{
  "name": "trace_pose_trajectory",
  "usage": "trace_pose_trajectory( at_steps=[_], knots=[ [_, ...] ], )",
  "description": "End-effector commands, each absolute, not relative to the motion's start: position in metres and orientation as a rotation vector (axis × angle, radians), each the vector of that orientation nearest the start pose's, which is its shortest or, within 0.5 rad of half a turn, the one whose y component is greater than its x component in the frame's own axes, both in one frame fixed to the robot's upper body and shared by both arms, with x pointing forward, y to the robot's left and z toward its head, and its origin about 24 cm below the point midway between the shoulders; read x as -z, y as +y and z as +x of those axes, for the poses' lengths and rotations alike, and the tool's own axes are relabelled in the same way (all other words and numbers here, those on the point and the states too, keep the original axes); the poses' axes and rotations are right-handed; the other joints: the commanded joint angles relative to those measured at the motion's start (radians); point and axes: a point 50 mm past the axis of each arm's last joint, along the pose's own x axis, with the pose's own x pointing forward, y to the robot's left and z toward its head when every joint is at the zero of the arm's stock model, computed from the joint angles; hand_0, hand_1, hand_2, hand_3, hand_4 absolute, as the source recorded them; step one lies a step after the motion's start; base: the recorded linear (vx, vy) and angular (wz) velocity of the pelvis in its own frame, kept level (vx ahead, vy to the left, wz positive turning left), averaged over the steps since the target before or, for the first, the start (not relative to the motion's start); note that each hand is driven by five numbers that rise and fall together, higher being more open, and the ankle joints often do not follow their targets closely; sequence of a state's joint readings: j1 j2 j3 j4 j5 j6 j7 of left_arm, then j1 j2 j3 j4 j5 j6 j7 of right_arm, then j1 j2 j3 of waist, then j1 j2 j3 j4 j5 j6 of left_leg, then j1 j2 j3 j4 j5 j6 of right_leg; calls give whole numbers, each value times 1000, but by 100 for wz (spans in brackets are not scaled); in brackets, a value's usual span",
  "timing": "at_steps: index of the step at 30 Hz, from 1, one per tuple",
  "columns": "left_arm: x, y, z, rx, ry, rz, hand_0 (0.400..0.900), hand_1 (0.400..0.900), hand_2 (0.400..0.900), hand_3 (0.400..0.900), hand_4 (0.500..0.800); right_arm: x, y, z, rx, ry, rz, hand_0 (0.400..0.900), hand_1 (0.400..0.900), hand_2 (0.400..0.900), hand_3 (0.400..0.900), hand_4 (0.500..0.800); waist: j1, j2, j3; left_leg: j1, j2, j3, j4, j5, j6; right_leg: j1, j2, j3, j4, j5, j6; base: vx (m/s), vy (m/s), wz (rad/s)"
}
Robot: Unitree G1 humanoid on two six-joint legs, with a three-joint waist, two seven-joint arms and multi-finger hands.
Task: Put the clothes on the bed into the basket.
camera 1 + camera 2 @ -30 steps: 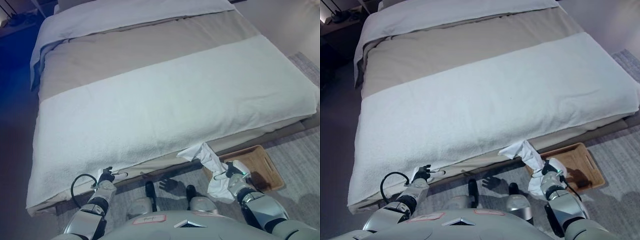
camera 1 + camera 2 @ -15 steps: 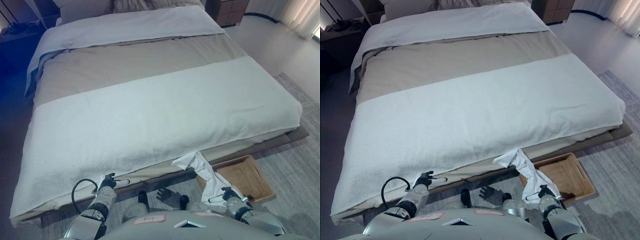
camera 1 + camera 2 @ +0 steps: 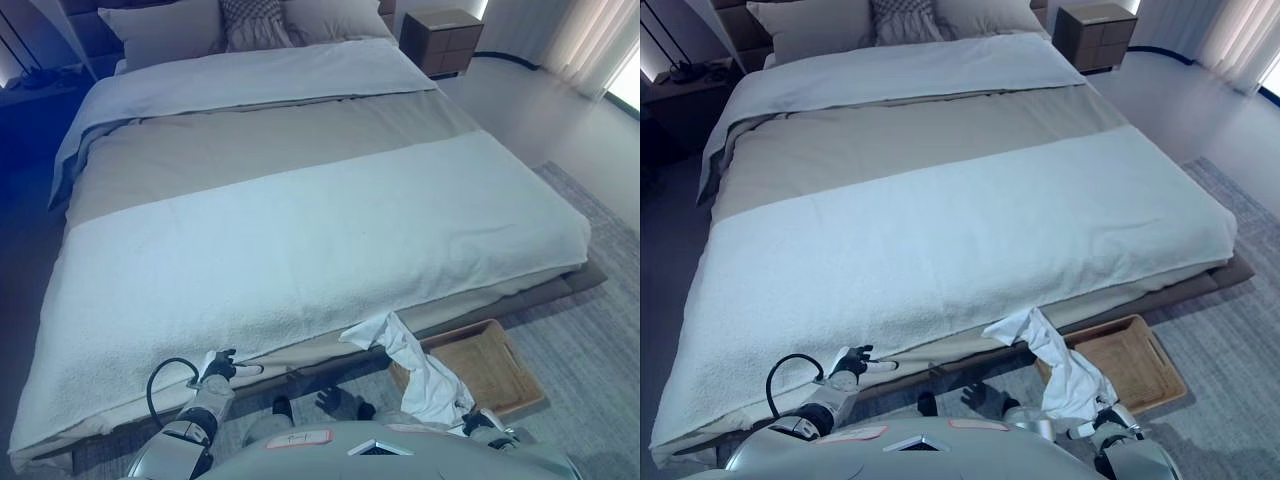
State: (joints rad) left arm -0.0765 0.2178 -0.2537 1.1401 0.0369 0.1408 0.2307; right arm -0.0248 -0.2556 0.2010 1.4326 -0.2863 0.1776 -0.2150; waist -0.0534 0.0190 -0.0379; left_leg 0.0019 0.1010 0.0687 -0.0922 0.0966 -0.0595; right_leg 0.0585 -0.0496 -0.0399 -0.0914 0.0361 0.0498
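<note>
White garment [image 3: 1065, 365] hangs from bed [image 3: 940, 220] edge at 5 o'clock, over basket [image 3: 1140, 365] rim; right hand [image 3: 1110, 425] open beside its bottom; left hand [image 3: 852, 362] relaxed, idle; pull clear, then release above basket centre.

Two head-mounted eye views, set a little apart, look steeply down and forward from the foot of the bed [image 3: 300, 220]. Both share the whole bed, basket [image 3: 1130, 362] and nightstand [image 3: 442, 40].
</note>
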Motion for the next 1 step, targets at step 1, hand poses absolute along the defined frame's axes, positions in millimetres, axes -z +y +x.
trace_pose_trajectory(
  at_steps=[1],
  knots=[
    [140,235,156,-111,1085,619,900,900,900,900,800,155,-276,61,42,1496,-875,900,900,900,900,800,6,-27,2,67,-59,18,5,-117,41,22,-7,-31,4,-45,35,0,0,0]
  ],
)
